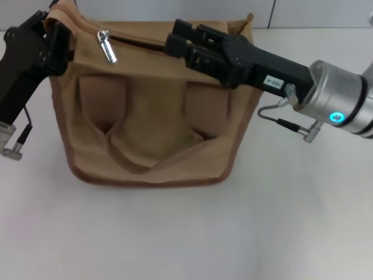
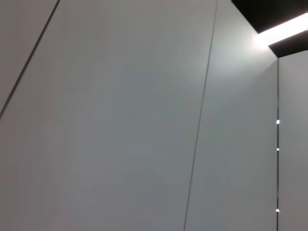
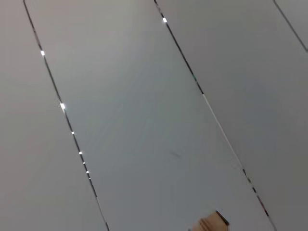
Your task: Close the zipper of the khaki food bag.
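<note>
Right gripper (image 1: 175,39): we log it reaching in from the right, its black body laid nearly level across the top of the khaki food bag (image 1: 151,116), fingertips ending around the middle of the top edge. Its fingers lie over the zipper (image 1: 140,41) line; whether they pinch the tape we cannot tell.

Right arm: silver wrist segment with a lit teal ring, out past the bag's right side above the white table (image 1: 233,233).

Left gripper (image 1: 55,35): black, at the bag's upper left corner, gripping the brown-trimmed fabric there. We cannot tell how its fingers stand. Its arm runs down and off to the left.

Pull tab (image 1: 106,46): small, shiny silver, lying on the bag's top near the left end, just beside our left gripper and well apart from the right gripper's tips. A dark open seam runs from it toward the right gripper.

Bag: tan, boxy, resting on the table between both arms, one looped handle (image 1: 145,151) hanging flat against its front.

Wrist views: pale panels with thin seams; the right one catches a tan scrap (image 3: 211,224) at its edge.
</note>
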Robot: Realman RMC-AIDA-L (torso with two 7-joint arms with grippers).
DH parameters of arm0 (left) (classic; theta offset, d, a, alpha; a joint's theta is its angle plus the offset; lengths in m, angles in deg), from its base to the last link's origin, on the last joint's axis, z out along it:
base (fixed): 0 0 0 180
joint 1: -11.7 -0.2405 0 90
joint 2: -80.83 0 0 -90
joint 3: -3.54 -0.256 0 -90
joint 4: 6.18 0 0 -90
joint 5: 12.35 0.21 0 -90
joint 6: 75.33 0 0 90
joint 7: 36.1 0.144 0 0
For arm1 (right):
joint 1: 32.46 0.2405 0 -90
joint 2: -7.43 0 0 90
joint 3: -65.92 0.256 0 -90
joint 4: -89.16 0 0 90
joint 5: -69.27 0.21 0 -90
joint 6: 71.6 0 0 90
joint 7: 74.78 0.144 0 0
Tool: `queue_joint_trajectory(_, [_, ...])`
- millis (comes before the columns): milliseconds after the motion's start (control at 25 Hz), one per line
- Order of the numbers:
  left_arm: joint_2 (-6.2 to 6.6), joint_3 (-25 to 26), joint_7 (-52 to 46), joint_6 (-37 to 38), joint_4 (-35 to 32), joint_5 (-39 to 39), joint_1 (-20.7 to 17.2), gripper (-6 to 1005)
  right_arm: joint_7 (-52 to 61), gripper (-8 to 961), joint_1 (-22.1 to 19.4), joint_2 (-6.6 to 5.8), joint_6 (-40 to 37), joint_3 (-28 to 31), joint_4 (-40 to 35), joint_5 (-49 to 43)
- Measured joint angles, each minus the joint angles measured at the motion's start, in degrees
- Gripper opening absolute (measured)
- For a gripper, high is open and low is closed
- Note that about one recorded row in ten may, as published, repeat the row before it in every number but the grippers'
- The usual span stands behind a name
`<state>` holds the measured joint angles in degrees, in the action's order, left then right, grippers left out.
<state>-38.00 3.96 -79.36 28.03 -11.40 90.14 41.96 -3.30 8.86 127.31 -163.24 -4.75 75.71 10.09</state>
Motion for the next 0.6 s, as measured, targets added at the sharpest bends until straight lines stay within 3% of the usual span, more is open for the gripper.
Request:
queue_joint_trajectory(320, [-0.13, -0.2, 0.5, 0.3, 1.0, 0.2, 2.4, 31, 6.2, 467, 0.8, 0.00, 1.7, -0.2, 0.1, 0.2])
queue_joint_trajectory(600, [-0.18, -1.0, 0.5, 0.0, 1.4, 0.2, 3.9, 33, 7.3, 452, 2.0, 0.00, 2.6, -2.6, -0.5, 0.2])
